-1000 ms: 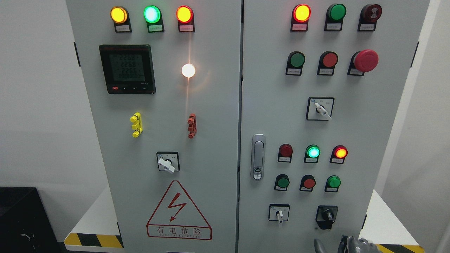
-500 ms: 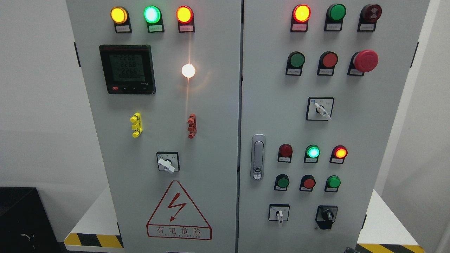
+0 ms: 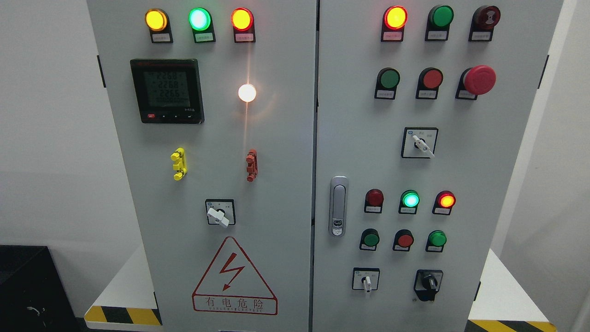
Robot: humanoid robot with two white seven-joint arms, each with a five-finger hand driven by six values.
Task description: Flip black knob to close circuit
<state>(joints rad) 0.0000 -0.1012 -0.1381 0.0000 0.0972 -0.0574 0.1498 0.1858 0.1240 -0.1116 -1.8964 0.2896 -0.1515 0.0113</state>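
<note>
The black knob [image 3: 429,282] sits at the lower right of the grey control cabinet's right door [image 3: 451,166], its handle roughly upright. To its left is a white selector switch [image 3: 366,280]. Above them run rows of buttons and lamps, with one green lamp [image 3: 410,199] and two red lamps [image 3: 445,200] lit. Neither of my hands shows in the head view.
The left door carries a digital meter [image 3: 166,90], a white selector [image 3: 219,213], yellow [image 3: 178,163] and red [image 3: 251,164] clips and a hazard triangle [image 3: 234,277]. A silver door handle [image 3: 339,205] sits near the seam. The cabinet stands on a white platform with hazard striping [image 3: 122,315].
My right hand, seen a second ago at the bottom edge below the black knob, has dropped out of the picture. The panel looks the same.
</note>
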